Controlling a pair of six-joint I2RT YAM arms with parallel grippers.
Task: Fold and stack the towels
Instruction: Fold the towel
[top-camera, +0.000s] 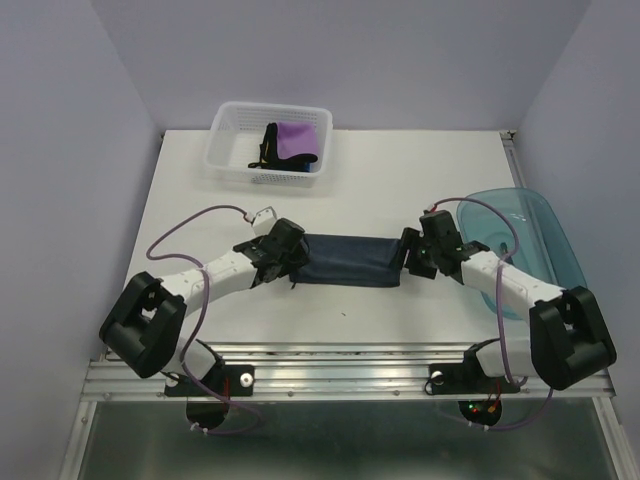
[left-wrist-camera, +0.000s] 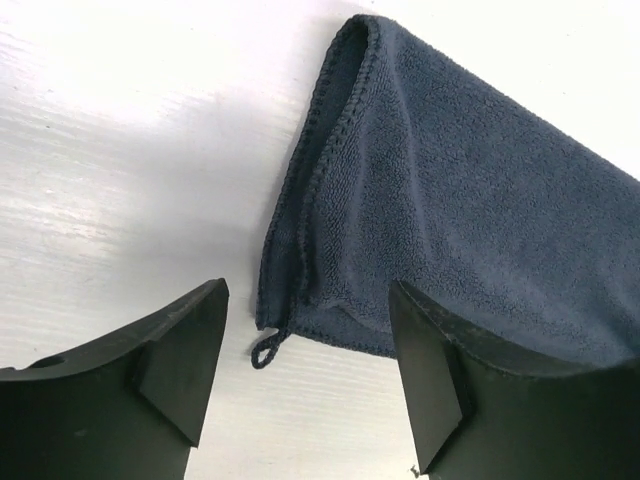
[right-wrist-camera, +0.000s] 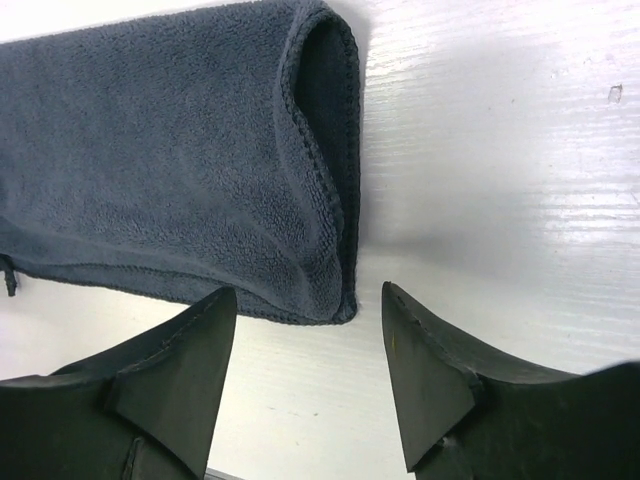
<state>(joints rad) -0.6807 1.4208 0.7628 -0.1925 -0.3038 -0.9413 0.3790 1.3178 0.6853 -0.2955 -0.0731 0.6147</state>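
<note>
Presently, the dark navy towel (top-camera: 350, 259) lies flat on the white table (top-camera: 330, 195), folded into a long strip that runs left to right between the two arms. The left gripper (top-camera: 293, 262) sits at the strip's left end and the right gripper (top-camera: 409, 256) at its right end. In the left wrist view, the left gripper (left-wrist-camera: 308, 300) has its jaws spread wide with nothing clamped. The doubled end of the towel (left-wrist-camera: 450, 210) and its small hanging loop (left-wrist-camera: 265, 350) rest on the table just beyond the fingertips. In the right wrist view, the right gripper (right-wrist-camera: 310, 295) likewise stands parted and empty, the towel's folded end (right-wrist-camera: 180, 150) lying just ahead of its left finger (right-wrist-camera: 170, 380). At the far edge stands a white mesh basket (top-camera: 226, 150) holding a purple towel (top-camera: 298, 140) and a black towel (top-camera: 268, 146). A translucent blue tub (top-camera: 535, 235) sits at the right side, partly behind the right arm.
</note>
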